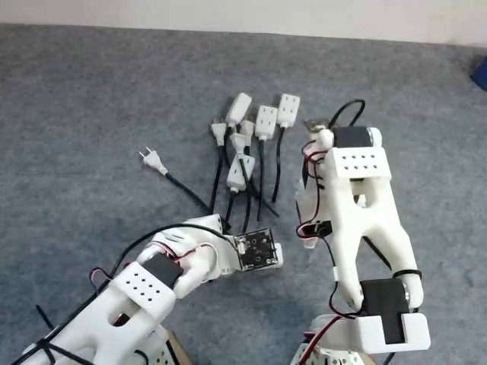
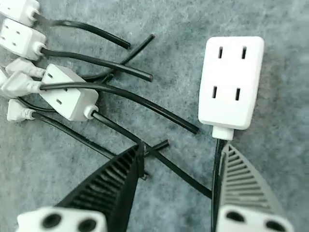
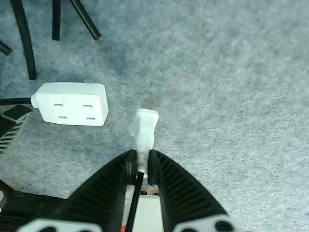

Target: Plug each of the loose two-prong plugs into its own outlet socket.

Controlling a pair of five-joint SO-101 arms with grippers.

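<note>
Right gripper [image 3: 140,162]: jaws clamped on the tail of a white plug [image 3: 145,126], prongs pointing ahead.

Left gripper [image 2: 183,147]: jaws apart. The cord of a socket block [image 2: 231,82] runs just inside one finger. Block sits centre right in the left wrist frame, slots empty.

Held plug is near that block, not lined up. I see no plug seated, so I judge nearly everything is left.

Another loose plug [image 1: 152,160] lies left of centre in the high frame. Tangled black cords [image 1: 228,190] and spare sockets [image 1: 265,120] crowd the middle.
</note>
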